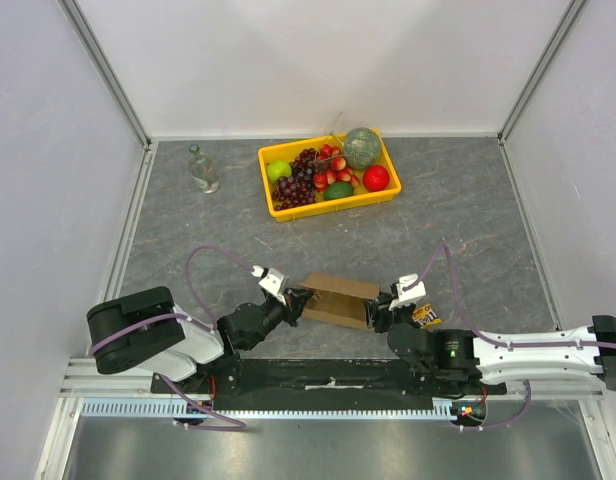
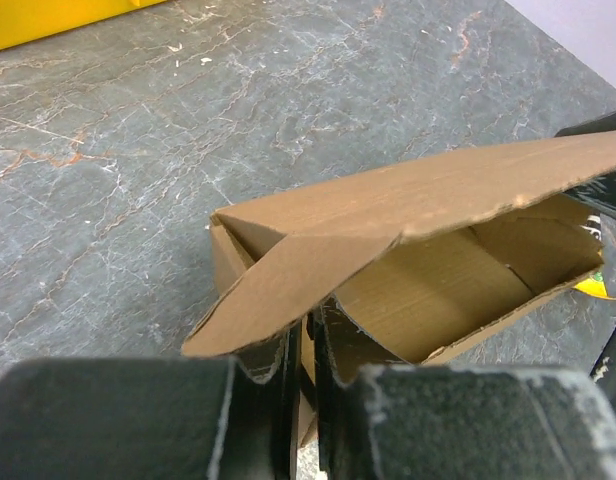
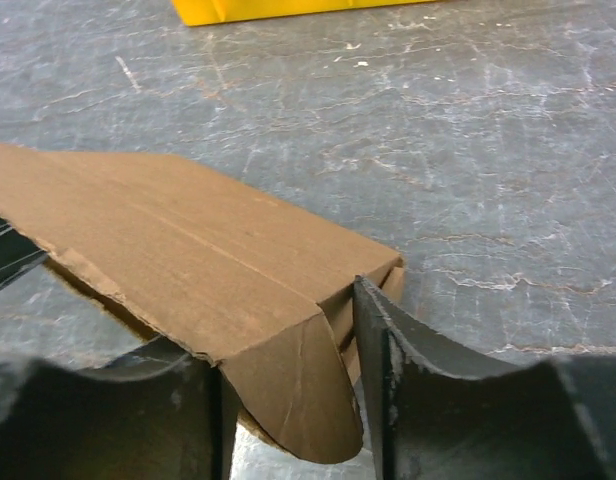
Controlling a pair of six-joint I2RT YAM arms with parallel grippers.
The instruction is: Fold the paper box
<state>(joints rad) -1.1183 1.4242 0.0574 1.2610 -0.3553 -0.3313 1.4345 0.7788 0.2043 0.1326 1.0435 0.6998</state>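
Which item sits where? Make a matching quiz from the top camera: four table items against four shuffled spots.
Items:
1. paper box
2. yellow tray
3. glass bottle
4. candy packet

Spots:
A. far side, left
B. near edge, right of centre
C. far side, centre
D. near edge, centre

Pairs: 1-D, 2-C, 3-A, 4-B

Grey marbled tabletop (image 1: 458,230) (white walls (image 1: 288,60) around)
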